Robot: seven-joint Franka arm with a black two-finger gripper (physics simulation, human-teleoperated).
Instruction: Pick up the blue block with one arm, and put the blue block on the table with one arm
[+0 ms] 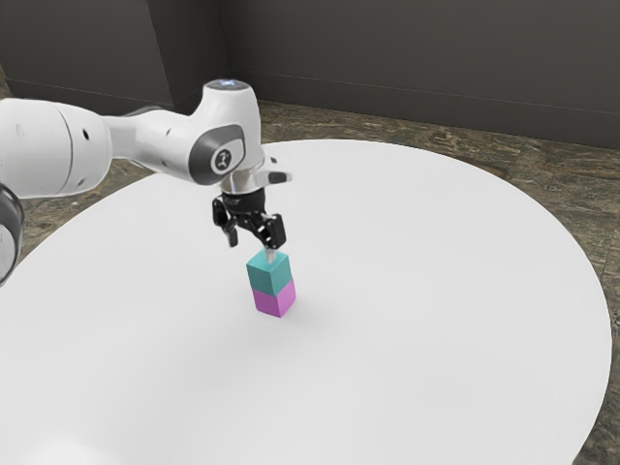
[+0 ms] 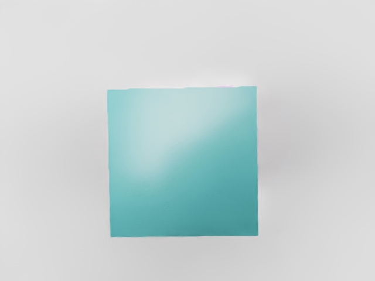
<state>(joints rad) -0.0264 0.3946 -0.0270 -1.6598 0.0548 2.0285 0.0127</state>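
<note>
The jaws of the gripper point(image 1: 254, 242) stood apart. Below them, the blue block point(image 1: 269, 273) rested on the pink block point(image 1: 275, 298), itself on the table point(image 1: 417, 291); from overhead, the upper block hid nearly all the lower. Contact with the jaws was indeterminable.
</note>
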